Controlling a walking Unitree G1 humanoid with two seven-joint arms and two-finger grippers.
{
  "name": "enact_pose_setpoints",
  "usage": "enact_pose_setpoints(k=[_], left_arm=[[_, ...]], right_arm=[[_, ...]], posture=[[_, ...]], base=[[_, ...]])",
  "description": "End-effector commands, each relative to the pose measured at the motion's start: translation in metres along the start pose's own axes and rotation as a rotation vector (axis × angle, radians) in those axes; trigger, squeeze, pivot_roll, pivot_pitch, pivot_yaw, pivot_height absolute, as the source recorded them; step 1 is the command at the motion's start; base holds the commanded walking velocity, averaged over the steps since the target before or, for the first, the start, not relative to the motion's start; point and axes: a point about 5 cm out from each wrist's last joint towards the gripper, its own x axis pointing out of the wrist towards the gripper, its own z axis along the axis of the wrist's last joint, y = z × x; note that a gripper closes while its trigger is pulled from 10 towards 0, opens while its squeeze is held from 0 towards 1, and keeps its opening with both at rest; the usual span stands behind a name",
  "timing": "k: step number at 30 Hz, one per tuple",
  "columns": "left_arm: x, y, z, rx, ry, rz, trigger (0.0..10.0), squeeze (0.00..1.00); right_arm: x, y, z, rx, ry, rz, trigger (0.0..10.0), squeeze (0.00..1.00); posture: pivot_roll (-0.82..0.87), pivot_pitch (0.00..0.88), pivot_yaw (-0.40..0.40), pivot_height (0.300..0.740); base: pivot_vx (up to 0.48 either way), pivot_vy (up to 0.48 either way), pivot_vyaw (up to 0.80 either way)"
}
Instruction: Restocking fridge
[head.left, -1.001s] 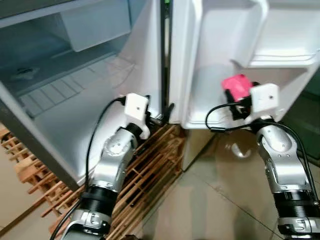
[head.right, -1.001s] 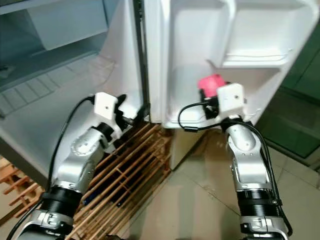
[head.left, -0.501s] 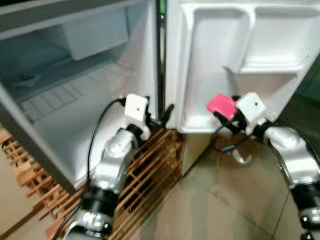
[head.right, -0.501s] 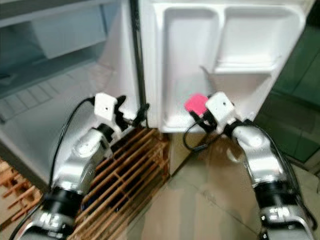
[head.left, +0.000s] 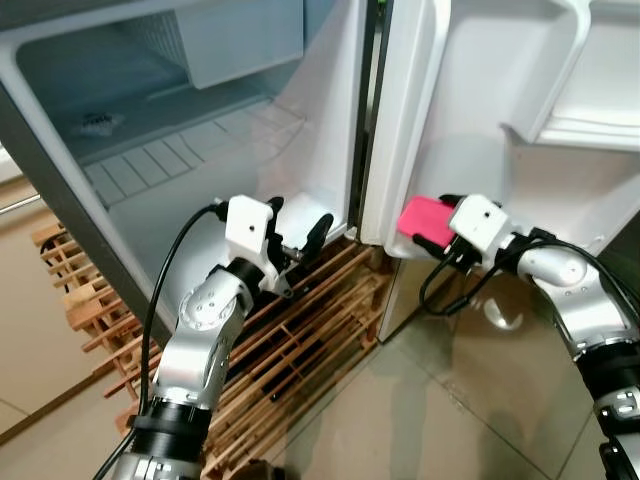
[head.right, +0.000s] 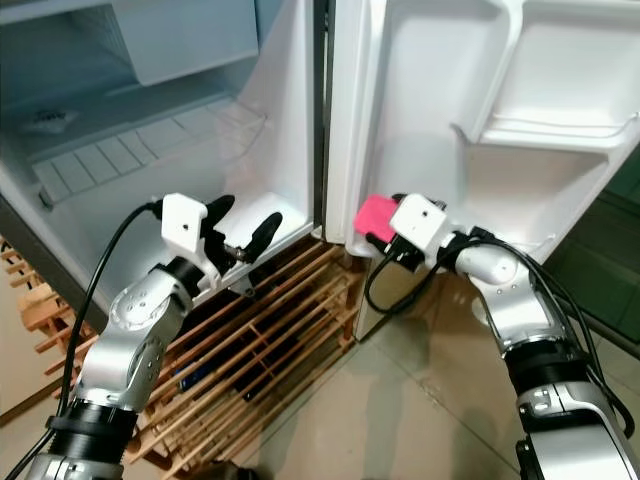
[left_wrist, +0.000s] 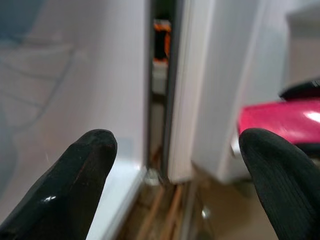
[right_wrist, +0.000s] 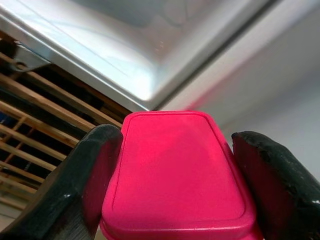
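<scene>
Fridge (head.left: 200, 150) open, pink box (right_wrist: 175, 175) clamped – right gripper (head.right: 385, 240)

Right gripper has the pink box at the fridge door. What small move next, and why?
Probably lift the right gripper a little. It holds the pink box level with the bottom edge of the fridge door, below the door shelf. The left gripper is open, holding nothing.

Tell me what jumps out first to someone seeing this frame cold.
The bright pink container, clamped in the right gripper low by the bottom edge of the open fridge door, is the one strong colour. Next comes the white fridge interior gaping wide on the left, with the left gripper open at its lower front edge, above a wooden slatted rack.
</scene>
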Motion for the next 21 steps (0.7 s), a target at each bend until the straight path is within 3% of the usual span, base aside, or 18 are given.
enact_pose_setpoints(k=[1,9,15,21], left_arm=[[-0.002,-0.001,0.005,0.007,0.001,-0.017,10.0,0.0],[-0.013,0.004,0.011,0.025,0.012,-0.009,10.0,0.0],[-0.018,-0.002,0.012,0.01,0.013,-0.013,10.0,0.0],[-0.02,-0.003,0.013,0.01,0.021,-0.016,10.0,0.0]], right_arm=[[0.003,-0.012,0.02,-0.082,-0.074,0.01,0.0,0.0],[0.002,-0.02,0.017,-0.194,-0.052,0.033,0.0,0.0],[0.007,-0.021,0.029,-0.205,-0.106,0.02,0.0,0.0],[0.009,-0.018,0.024,-0.224,-0.132,0.017,0.0,0.0]], posture=[[-0.04,0.123,0.047,0.74],[-0.01,0.15,0.04,0.74],[0.0,0.157,0.035,0.74],[0.01,0.17,0.033,0.74]], base=[[0.0,0.0,0.0],[0.0,0.0,0.0],[0.0,0.0,0.0],[0.0,0.0,0.0]])
